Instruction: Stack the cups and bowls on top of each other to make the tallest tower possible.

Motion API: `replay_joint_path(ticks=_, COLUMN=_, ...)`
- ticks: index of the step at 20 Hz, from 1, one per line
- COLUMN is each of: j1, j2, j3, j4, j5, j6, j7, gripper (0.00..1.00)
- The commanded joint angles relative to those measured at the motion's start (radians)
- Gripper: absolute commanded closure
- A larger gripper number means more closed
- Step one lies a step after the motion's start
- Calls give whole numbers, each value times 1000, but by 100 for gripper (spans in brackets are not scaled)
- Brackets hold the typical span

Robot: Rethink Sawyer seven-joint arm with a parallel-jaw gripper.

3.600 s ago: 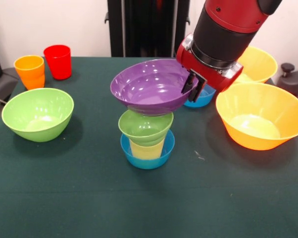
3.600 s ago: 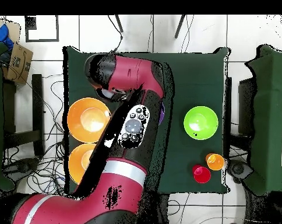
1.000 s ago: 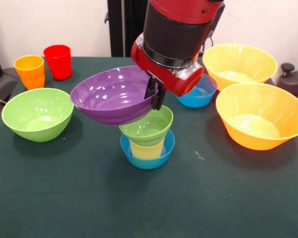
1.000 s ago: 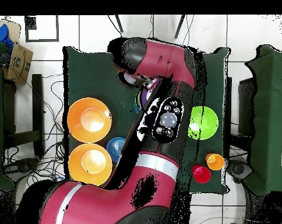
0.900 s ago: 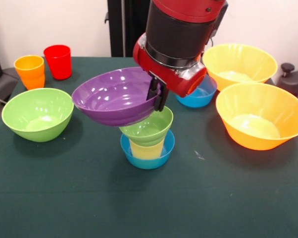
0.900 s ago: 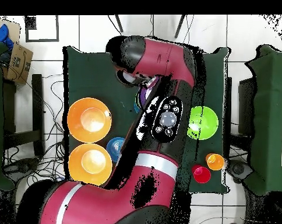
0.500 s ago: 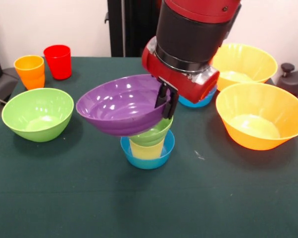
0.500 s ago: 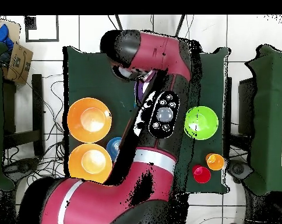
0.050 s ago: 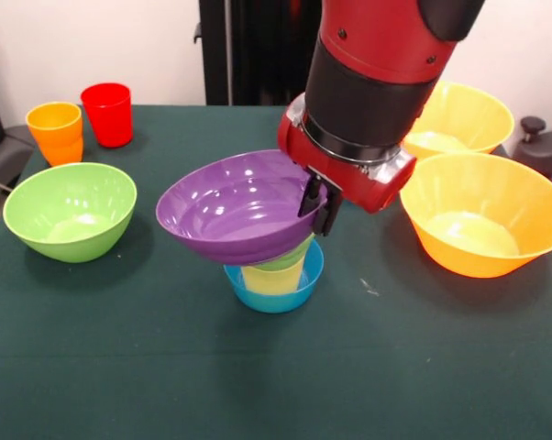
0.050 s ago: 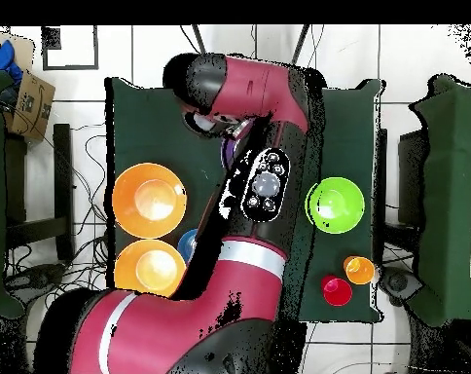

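Note:
My gripper [image 9: 315, 199] is shut on the right rim of the wide purple bowl [image 9: 237, 217], which tilts slightly and hangs right over the tower. The tower is a small blue bowl [image 9: 274, 293], a pale yellow cup [image 9: 270, 279] in it, and a small green bowl [image 9: 292, 258] on top, mostly hidden by the purple bowl. Whether the purple bowl touches the green one I cannot tell. In the overhead view the arm [image 10: 264, 185] covers the tower, and only a sliver of the purple bowl [image 10: 228, 152] shows.
A large green bowl [image 9: 70, 210] [image 10: 335, 205] stands at the left, with the orange cup [image 9: 56, 131] and red cup [image 9: 107, 113] behind it. Two very large orange bowls [image 9: 485, 216] [image 9: 466, 115] stand at the right. A blue bowl's edge [image 10: 188, 243] peeks from under the arm.
The gripper has carried the purple bowl a little to the left and nearer the front camera, at about the same height. The small green bowl is now mostly covered.

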Motion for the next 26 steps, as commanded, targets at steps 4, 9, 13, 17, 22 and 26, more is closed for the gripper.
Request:
replay_joint_path(ticks=4, j1=22, j2=-5, j3=77, j4=39, j5=-59, j6=165, j7=-66, gripper=100)
replay_joint_path(ticks=9, j1=32, j2=-15, j3=76, j4=60, j5=-59, j6=157, j7=-56, gripper=100)
replay_joint_path(ticks=13, j1=38, j2=-19, j3=73, j4=63, j5=-62, j6=164, j7=-55, gripper=100)
replay_joint_path(ticks=17, j1=36, j2=-5, j3=70, j4=37, j5=-65, j6=179, j7=-59, gripper=100)
replay_joint_path(ticks=22, j1=33, j2=-5, j3=64, j4=49, j5=-74, j6=164, j7=-68, gripper=100)
replay_joint_path(ticks=26, j1=34, j2=-7, j3=60, j4=68, j5=-81, j6=152, j7=-70, gripper=100)
